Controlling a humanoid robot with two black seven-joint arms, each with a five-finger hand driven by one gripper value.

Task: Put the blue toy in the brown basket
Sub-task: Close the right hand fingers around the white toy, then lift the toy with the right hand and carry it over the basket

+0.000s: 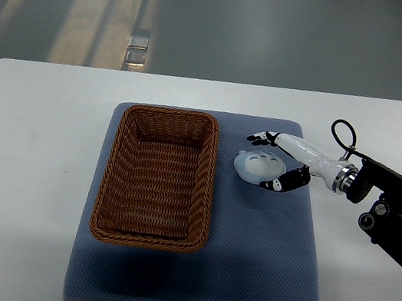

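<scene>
grey floor, white table [27, 166] w/ blue mat [258, 270] | 1 basket [159, 178], brown wicker, on mat | 1 toy [259, 167], pale blue, round, small face marks, on mat just right of basket | 1 hand: right hand [280, 164] fingers curled round toy, touching it

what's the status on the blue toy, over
Right hand closing around blue toy, on mat beside brown basket. Basket empty. Left arm out of view. Path clear.
</scene>
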